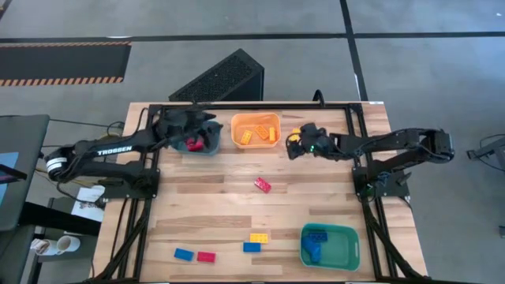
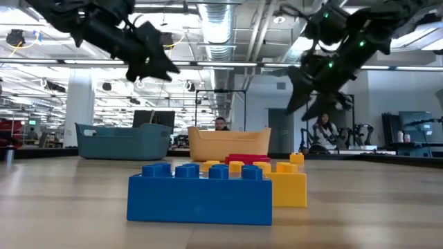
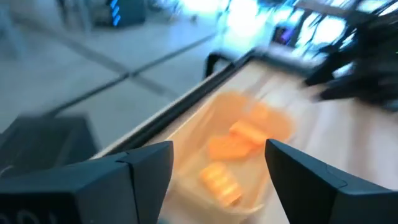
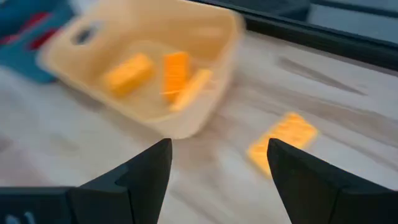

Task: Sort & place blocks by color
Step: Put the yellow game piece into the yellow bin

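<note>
My right gripper [image 4: 217,163], fingers spread and empty, hovers over a yellow block [image 4: 283,142] lying flat on the desk [image 4: 348,112] beside the orange bin [image 4: 149,68], its long axis diagonal.

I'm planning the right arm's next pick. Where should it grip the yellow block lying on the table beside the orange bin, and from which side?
Grip the yellow block across its two long sides, coming straight down from above. It lies flat, studs up, apart from the orange bin, so both long sides look free. The right gripper hangs open close by; it may need turning to line up with the block's slant.
</note>
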Robot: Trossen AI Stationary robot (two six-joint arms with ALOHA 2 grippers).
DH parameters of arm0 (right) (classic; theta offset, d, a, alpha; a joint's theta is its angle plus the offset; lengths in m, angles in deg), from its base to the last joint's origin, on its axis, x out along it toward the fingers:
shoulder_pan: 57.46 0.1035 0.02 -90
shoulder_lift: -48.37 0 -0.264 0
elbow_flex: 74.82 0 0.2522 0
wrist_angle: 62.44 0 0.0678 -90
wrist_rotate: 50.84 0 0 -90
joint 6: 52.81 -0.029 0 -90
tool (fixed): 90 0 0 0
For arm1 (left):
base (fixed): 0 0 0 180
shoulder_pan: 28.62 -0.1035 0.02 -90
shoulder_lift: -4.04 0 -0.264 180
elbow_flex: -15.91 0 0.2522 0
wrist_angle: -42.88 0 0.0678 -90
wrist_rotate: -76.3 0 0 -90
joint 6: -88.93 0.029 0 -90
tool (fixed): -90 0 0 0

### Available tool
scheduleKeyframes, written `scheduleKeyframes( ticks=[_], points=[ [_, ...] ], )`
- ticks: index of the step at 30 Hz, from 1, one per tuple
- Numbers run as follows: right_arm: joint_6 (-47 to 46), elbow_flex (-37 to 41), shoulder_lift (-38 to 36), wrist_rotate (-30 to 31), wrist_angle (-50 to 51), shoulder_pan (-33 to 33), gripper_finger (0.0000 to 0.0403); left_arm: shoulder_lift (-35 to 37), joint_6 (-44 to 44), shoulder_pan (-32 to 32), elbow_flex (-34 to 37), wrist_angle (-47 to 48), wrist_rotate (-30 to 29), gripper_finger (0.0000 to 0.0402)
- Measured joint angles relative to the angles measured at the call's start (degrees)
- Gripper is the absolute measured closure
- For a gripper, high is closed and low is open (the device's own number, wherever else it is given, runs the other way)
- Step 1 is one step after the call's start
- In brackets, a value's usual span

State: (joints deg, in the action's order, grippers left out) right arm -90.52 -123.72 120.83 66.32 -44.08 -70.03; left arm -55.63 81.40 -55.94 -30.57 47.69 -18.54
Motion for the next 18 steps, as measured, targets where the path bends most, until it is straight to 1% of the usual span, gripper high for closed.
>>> scheduleKeyframes(
  ticks=[5, 9, 12, 14, 18],
  points=[
    [-0.4, 0.0, 0.0, 0.0, 0.6, -4.4, 0.0117, 3.2, -1.9, 5.5, 5.9, -13.3, 0.0, 0.0169],
    [-2.0, 0.0, 0.4, -0.1, 0.6, -6.7, 0.0117, 4.0, -2.7, 9.9, 10.4, -20.1, -0.8, 0.0171],
    [-3.5, 0.1, 2.7, -0.1, 0.3, -7.8, 0.0117, 4.0, -3.2, 12.8, 13.7, -25.7, -3.4, 0.0171],
    [-3.9, 0.0, 5.2, -0.2, -1.7, -8.4, 0.0117, 3.9, -3.2, 14.3, 15.6, -29.5, -5.5, 0.0171],
    [-4.5, 0.0, 11.3, -1.9, -5.7, -9.5, 0.0117, 4.0, -3.1, 16.1, 18.4, -32.5, -7.2, 0.0171]
  ],
)
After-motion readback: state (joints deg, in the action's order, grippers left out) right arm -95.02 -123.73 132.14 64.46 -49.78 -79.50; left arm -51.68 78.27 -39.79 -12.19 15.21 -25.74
